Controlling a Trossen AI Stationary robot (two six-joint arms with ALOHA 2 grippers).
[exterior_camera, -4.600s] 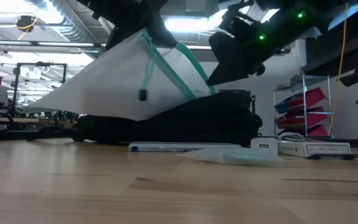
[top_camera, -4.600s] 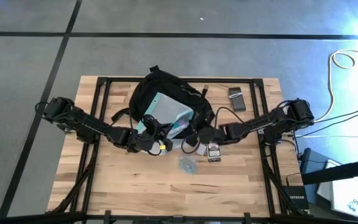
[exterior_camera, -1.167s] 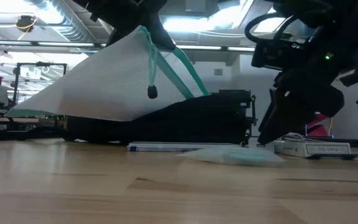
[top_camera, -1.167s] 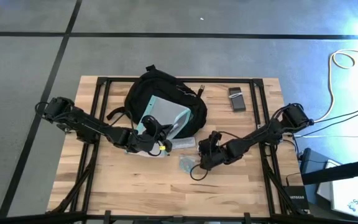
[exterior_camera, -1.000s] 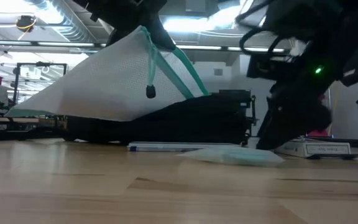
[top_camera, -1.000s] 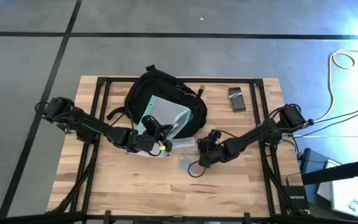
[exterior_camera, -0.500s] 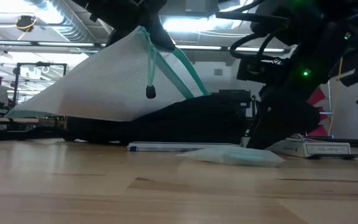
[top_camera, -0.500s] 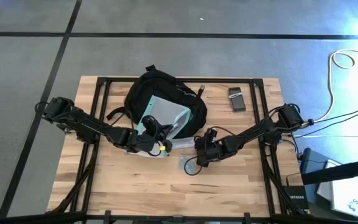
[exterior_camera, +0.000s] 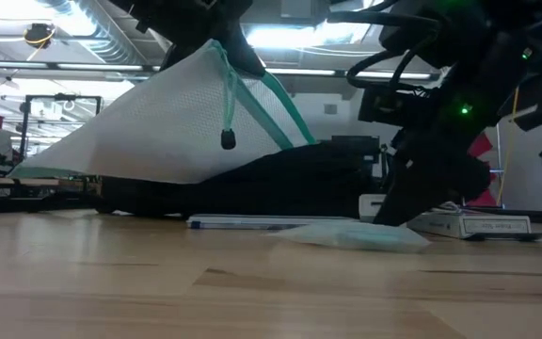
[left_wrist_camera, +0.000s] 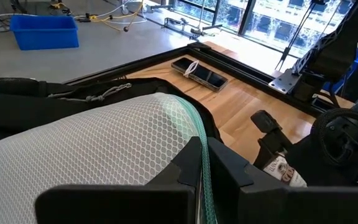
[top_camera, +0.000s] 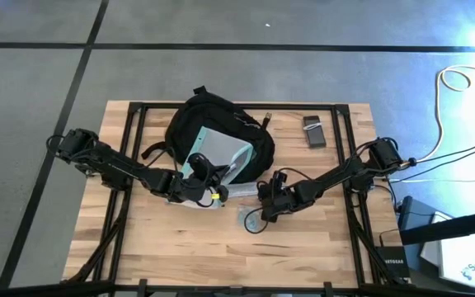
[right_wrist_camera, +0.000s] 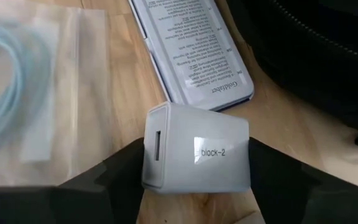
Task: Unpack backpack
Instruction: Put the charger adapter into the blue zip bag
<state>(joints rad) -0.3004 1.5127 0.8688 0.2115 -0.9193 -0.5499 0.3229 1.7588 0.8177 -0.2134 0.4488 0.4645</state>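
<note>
With the backpack [top_camera: 213, 132] lying at the table's far middle, our left gripper [top_camera: 203, 183] pinches the mesh zip pouch [left_wrist_camera: 98, 149] over its front, our right gripper [right_wrist_camera: 194, 171] straddling a white charger block [right_wrist_camera: 196, 155] beside it.

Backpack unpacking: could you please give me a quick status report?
Left gripper shut on mesh pouch, fully out of backpack. Right gripper around white charger block on table. Pencil case and bagged cable beside it.

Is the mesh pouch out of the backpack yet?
Yes, fully out. The left gripper, shut on the mesh pouch, holds its teal edge up, while its far end rests on the backpack.
</note>
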